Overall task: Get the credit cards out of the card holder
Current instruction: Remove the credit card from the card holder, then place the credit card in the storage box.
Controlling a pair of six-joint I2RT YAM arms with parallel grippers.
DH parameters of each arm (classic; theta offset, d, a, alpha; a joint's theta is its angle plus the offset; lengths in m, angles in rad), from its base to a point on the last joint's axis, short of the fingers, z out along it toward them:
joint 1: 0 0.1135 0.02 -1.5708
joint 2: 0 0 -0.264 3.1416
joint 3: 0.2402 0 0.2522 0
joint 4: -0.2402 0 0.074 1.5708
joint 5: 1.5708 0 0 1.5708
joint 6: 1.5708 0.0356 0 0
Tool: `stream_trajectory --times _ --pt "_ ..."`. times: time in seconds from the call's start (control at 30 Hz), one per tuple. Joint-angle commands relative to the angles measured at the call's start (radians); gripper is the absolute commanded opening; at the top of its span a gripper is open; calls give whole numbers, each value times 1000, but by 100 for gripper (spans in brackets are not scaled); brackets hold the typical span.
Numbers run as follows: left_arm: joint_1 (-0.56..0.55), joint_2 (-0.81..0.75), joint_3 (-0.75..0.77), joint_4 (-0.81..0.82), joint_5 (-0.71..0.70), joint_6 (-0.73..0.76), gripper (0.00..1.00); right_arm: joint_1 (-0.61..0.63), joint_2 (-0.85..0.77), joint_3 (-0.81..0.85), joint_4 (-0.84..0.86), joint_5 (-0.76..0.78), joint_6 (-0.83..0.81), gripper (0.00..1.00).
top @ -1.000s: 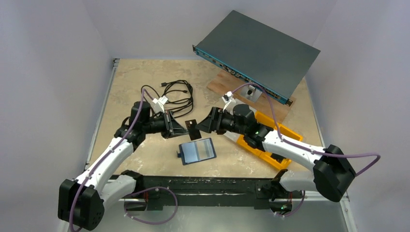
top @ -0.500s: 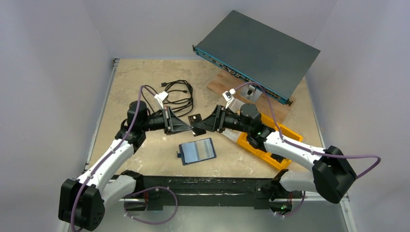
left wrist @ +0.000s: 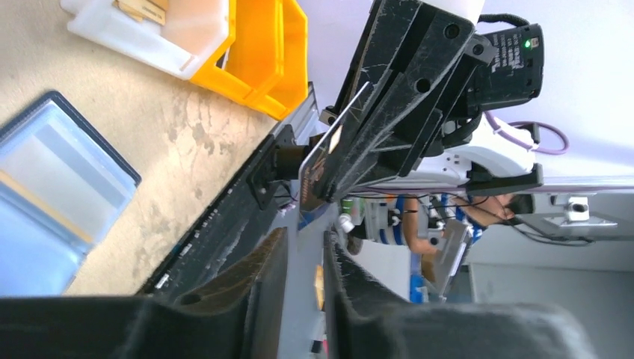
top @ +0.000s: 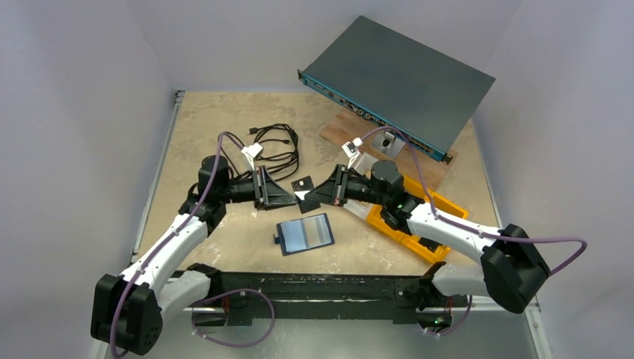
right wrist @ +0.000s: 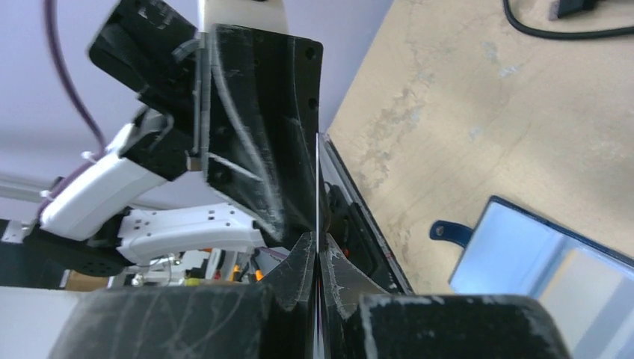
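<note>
Right end effector (right wrist: 318, 258) clamped onto card (left wrist: 315, 176); left end effector (left wrist: 305, 241) ajar; navy holder (top: 305, 234) open.

Both arms reach forward over the table and bend inward, wrists rolled sideways, so the left gripper (top: 290, 196) and right gripper (top: 309, 196) meet nearly tip to tip. The right jaws are clamped flat on a credit card (left wrist: 323, 168). The left fingers (left wrist: 262, 292) stand slightly parted, with the card's free end just beyond their gap.
</note>
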Motion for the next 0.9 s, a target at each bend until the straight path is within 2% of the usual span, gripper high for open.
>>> stream_trajectory --times 0.0,0.1,0.2,0.27,0.4,0.6,0.87 --pt "7 -22 69 -141 4 122 37 -4 -39 26 -142 53 -61 0" --pt "6 -35 132 -356 -67 264 61 -4 -78 60 -326 153 -110 0" --pt "5 -44 181 -500 -140 371 79 -4 -118 95 -508 290 -145 0" --pt "0 -43 203 -562 -182 415 84 -4 -142 115 -644 410 -148 0" --pt "-23 -26 231 -634 -244 480 88 -5 -166 176 -910 638 -130 0" --pt "-62 -9 249 -675 -291 522 90 -5 -154 239 -1260 926 -11 0" --pt "-77 1 245 -672 -300 535 91 -13 -95 302 -1564 1141 163 0"
